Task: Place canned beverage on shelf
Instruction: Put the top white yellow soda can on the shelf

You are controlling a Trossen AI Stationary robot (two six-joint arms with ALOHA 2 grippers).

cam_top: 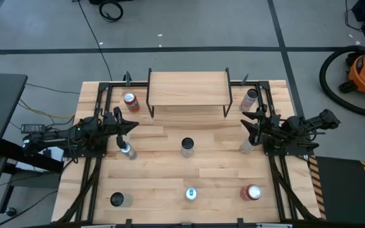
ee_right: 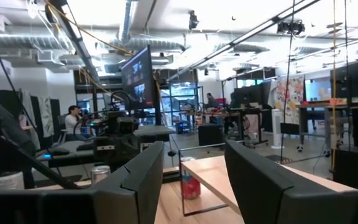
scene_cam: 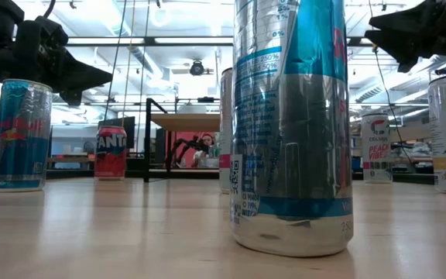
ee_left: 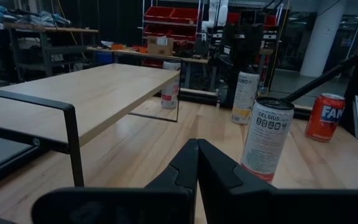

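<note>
High view shows the shelf (cam_top: pixel 187 88) standing empty at the far middle of the tabletop (cam_top: pixel 170 183), with cans scattered around it: a red can (cam_top: pixel 131 102) near its left end, a pale can (cam_top: pixel 249 99) near its right end, a can at the tabletop centre (cam_top: pixel 187 147), and three more along the near edge. None is on the shelf yet.

The left gripper (cam_top: pixel 130 126) hovers at the left side with its fingers pressed together and nothing between them; a silver can (cam_top: pixel 127 151) stands just beside it, apart from the fingers. The right gripper (cam_top: pixel 249 121) hovers at the right side, its fingers parted with a clear gap and nothing held in the right wrist view; a can (cam_top: pixel 246 146) stands just below it, partly hidden by the arm.

I judge the task to be at its start: the reach toward a can, with no grasp made. The next move likely calls for the right gripper to lower around the can beside it, straddling it upright before closing, then lift it clear of the shelf edge.
</note>
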